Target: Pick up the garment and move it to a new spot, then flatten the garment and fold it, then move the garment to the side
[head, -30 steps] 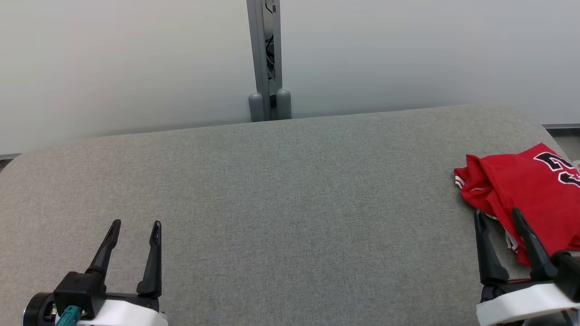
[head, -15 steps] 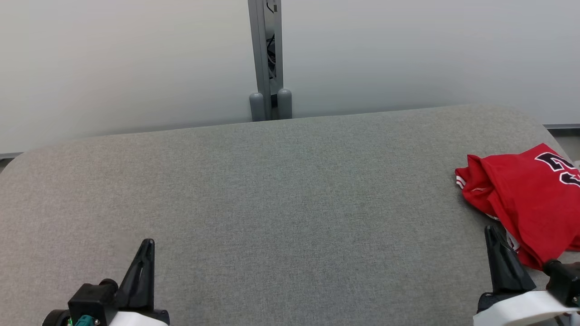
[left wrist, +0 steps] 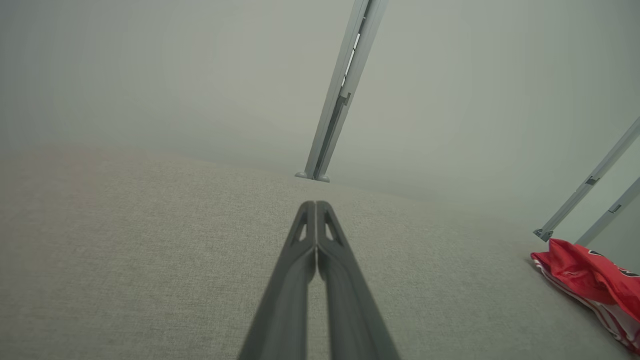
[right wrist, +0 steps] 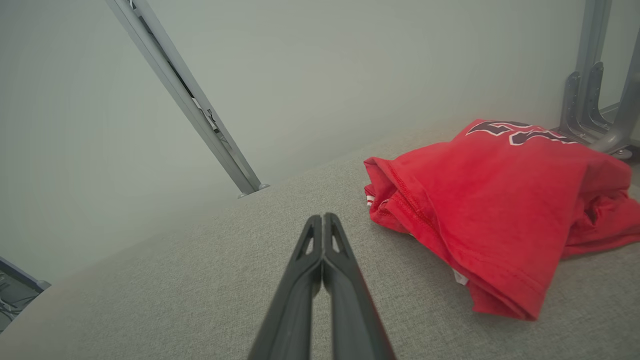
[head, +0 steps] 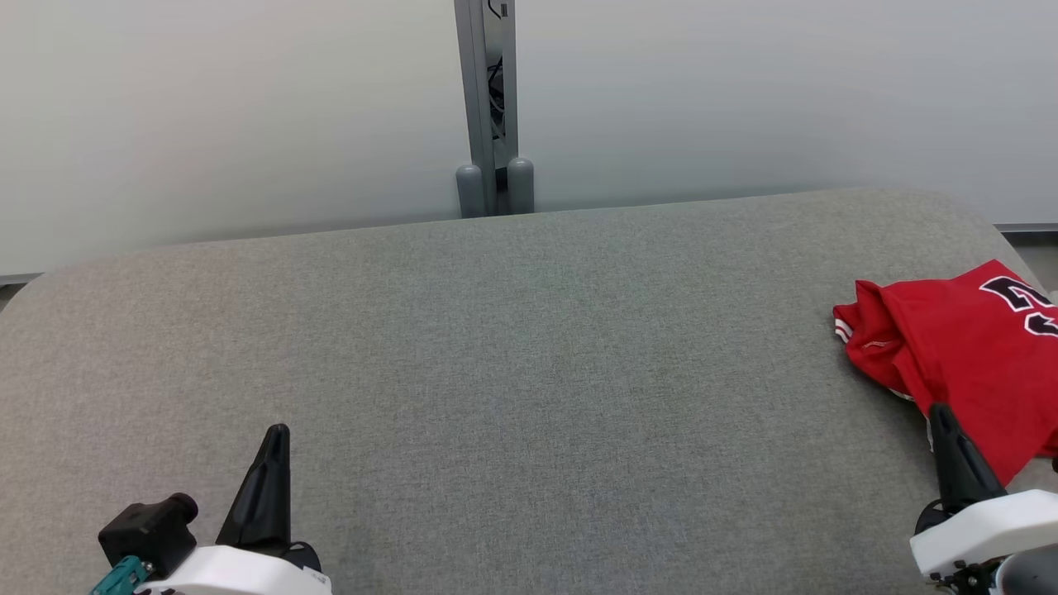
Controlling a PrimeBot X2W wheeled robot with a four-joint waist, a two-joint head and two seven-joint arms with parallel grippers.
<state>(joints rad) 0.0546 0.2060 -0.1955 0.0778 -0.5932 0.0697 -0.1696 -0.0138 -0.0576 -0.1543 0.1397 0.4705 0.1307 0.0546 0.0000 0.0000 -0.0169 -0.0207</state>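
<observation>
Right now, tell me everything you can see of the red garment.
The red garment is a soft knit-looking shirt with dark, white-outlined lettering on top and white-striped trim at its edges. It lies crumpled, folded loosely over itself, at the right end of the grey padded surface, near its edge. Only that surface is seen touching it; the right gripper, shut and empty, points past its left side, apart from it.
</observation>
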